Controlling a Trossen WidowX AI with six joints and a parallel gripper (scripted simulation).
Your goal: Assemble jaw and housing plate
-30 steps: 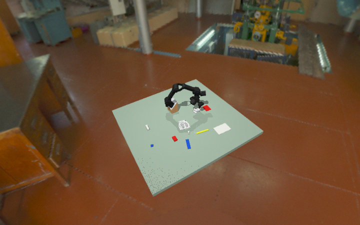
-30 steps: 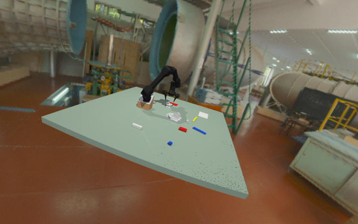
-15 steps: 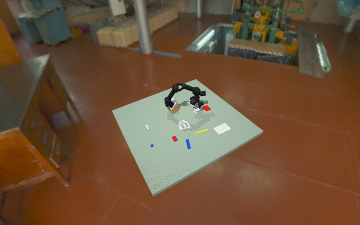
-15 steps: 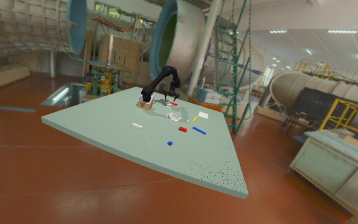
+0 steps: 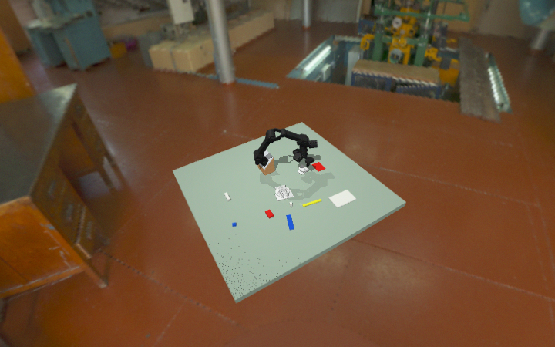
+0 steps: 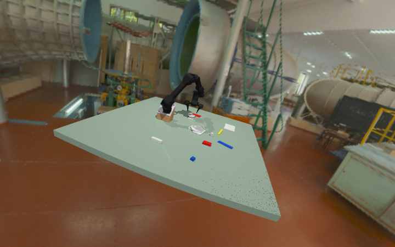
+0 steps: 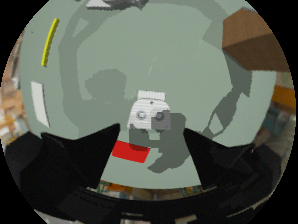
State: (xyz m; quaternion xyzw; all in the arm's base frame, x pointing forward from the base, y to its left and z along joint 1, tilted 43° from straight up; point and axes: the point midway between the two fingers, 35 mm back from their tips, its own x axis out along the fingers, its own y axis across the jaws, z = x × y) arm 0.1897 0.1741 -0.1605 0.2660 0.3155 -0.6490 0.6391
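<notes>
My gripper (image 6: 192, 112) (image 7: 153, 129) is open and empty, its fingers spread wide above a small white part (image 5: 302, 170) (image 6: 191, 116) (image 7: 150, 106). In the wrist view this part shows a ribbed edge and two round features, one in shadow. It lies just ahead of the fingertips, not between them. A larger white part with fine dark lines (image 5: 283, 192) (image 6: 197, 129) lies on the table farther from the arm. Which white part is the housing plate, and where the jaws and pins are, I cannot tell. Whether any teeth mesh is too small to see.
A red flat piece (image 5: 318, 166) (image 7: 131, 152) lies beside the small white part. A yellow bar (image 5: 311, 203) (image 7: 50, 42), a white flat plate (image 5: 341, 198), a blue bar (image 5: 290, 222), a red block (image 5: 269, 213) and several small pieces lie around. The arm's brown base block (image 6: 165, 117) stands nearby.
</notes>
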